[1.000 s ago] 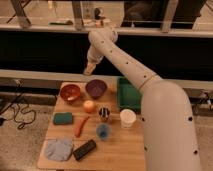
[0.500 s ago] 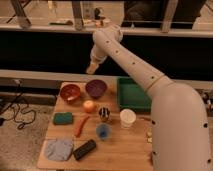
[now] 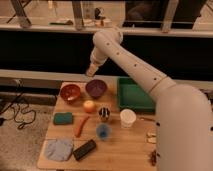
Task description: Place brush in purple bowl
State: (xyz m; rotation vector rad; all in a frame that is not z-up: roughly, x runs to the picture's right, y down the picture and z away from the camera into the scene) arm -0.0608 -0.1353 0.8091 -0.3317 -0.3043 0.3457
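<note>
My gripper [image 3: 92,71] has barely moved, still hanging just above the far-left rim of the deep, glossy dark purple bowl [image 3: 96,88]. I judge the release is near; the small tan wooden brush isn't discernible. No writing is readable anywhere.

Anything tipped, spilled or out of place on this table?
Nothing stands out. The purple bowl, the reddish-brown bowl and the white cup sit upright, no spills. The gripper hangs above the purple bowl.
</note>
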